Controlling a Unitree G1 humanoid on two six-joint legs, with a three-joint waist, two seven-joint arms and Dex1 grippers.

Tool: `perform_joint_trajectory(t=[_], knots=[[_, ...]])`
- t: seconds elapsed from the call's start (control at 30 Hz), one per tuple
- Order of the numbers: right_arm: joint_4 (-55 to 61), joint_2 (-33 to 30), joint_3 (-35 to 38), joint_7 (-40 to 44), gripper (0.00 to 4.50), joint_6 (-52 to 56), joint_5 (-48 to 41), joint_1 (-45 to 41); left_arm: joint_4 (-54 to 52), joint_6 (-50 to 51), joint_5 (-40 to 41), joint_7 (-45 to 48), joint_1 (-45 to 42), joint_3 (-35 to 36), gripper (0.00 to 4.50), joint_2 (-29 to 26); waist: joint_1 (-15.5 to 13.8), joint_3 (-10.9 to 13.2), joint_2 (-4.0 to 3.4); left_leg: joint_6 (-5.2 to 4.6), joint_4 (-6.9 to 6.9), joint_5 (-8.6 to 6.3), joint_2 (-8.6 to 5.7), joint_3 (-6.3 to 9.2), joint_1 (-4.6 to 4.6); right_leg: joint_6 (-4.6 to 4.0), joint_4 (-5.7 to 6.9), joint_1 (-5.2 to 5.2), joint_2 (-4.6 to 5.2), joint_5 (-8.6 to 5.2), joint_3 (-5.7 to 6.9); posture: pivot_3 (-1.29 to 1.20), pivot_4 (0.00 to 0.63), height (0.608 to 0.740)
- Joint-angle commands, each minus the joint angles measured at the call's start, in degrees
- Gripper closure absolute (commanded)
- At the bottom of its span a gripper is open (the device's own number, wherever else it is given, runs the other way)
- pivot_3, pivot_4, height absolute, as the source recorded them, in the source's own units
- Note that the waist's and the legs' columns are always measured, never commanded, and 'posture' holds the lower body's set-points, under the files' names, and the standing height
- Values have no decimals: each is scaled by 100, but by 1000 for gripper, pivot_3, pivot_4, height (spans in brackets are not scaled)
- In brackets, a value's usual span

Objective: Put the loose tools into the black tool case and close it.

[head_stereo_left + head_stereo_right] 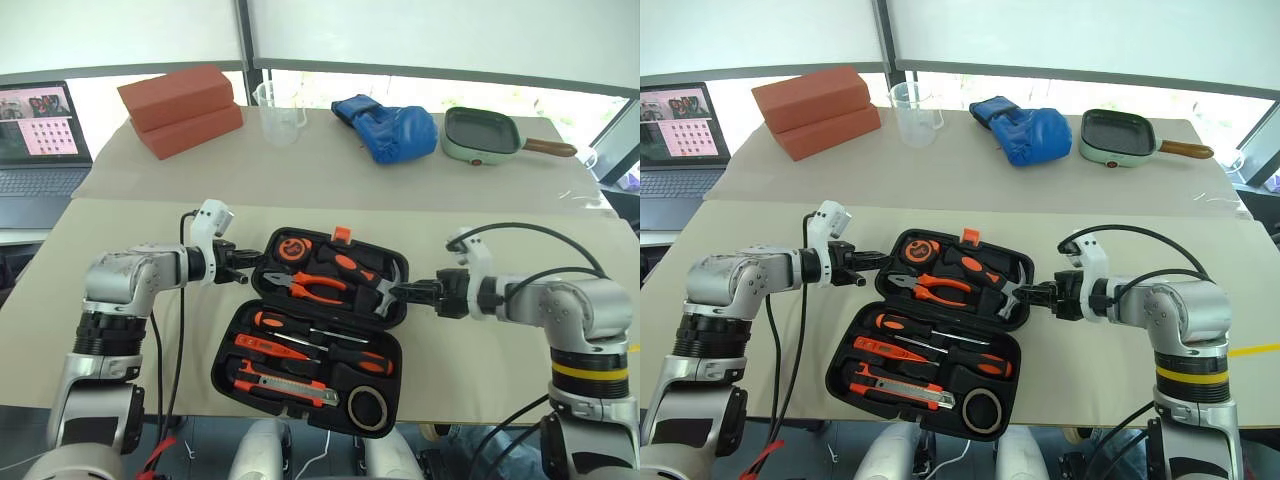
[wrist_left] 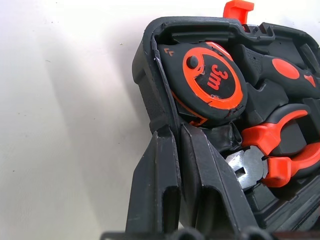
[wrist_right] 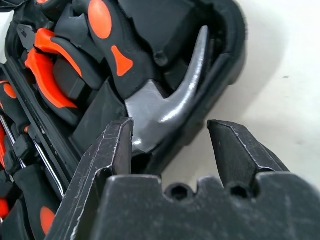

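The black tool case (image 1: pixel 230 352) lies open on the table, with its orange latch (image 1: pixel 342 235) at the far edge. Its near half holds the utility knife (image 1: pixel 285 385), two screwdrivers (image 1: pixel 300 327), the slim orange tester (image 1: pixel 270 348) and the tape roll (image 1: pixel 368 408). The far half holds pliers (image 1: pixel 315 287), a hammer (image 1: pixel 365 272) and a tape measure (image 2: pixel 210 82). My left gripper (image 1: pixel 250 270) is shut on the far half's left rim (image 2: pixel 150 75). My right gripper (image 1: pixel 408 293) is open, its fingers (image 3: pixel 112 150) straddling the right rim by the hammer head (image 3: pixel 165 112).
At the back of the table stand two red bricks (image 1: pixel 182 108), a clear measuring cup (image 1: pixel 280 110), a blue glove (image 1: pixel 388 128) and a green frying pan (image 1: pixel 482 135). A laptop (image 1: pixel 38 135) sits off to the far left.
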State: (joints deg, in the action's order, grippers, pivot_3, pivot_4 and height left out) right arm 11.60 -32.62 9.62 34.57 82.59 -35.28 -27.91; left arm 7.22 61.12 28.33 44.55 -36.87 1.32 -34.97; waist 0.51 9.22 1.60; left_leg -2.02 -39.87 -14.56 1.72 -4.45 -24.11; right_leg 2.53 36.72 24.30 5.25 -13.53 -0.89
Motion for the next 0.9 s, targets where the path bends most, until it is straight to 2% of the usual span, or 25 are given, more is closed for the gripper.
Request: perform_joint_trajectory(t=[0.03, 0.13, 0.2, 0.53, 0.73, 0.9], knots=[[69, -68, 119, 17, 2995, -146, -101, -26, -66, -128, -35, 39, -41, -1, 4500, -51, 6, 0, 0, 0, 0, 0, 0, 0, 0, 0, 0, 0, -1, 0, 0, 0, 150, 738], [97, -93, 129, 51, 4030, -174, -148, -51, -83, -125, -22, 45, -23, 9, 4500, -52, 13, 0, 0, 0, 1, 0, 2, 1, 2, 0, 0, -1, -2, 0, 0, 0, 150, 738], [99, -84, 122, 57, 4340, -215, -156, -79, -94, -120, -14, 45, -19, 13, 4500, -50, 15, 0, 0, 0, 0, 0, 2, 1, 3, 0, 0, -2, -2, 0, 0, 0, 150, 738], [72, 223, 168, -43, 4455, -597, -117, -389, -163, -294, 60, 31, -121, 140, 4500, 84, 28, 0, 0, 3, 0, 3, 2, 2, 3, -1, 2, -1, -4, 0, -1, 0, 150, 738], [-172, 238, -4, -126, 4499, -1672, 347, -792, -202, -974, 6, -287, -380, 496, 4500, 496, 13, 2, 2, 2, -2, 7, 0, 2, -8, -1, 2, 10, -1, 1, -1, 0, 150, 738], [-709, 245, -251, -324, 4499, -2900, 1099, -1010, -234, -1832, -287, -499, -389, 469, 4500, 787, -6, 2, 2, 1, 0, 6, -3, 1, -19, 3, 3, 14, 2, 4, 2, 0, 150, 738]])
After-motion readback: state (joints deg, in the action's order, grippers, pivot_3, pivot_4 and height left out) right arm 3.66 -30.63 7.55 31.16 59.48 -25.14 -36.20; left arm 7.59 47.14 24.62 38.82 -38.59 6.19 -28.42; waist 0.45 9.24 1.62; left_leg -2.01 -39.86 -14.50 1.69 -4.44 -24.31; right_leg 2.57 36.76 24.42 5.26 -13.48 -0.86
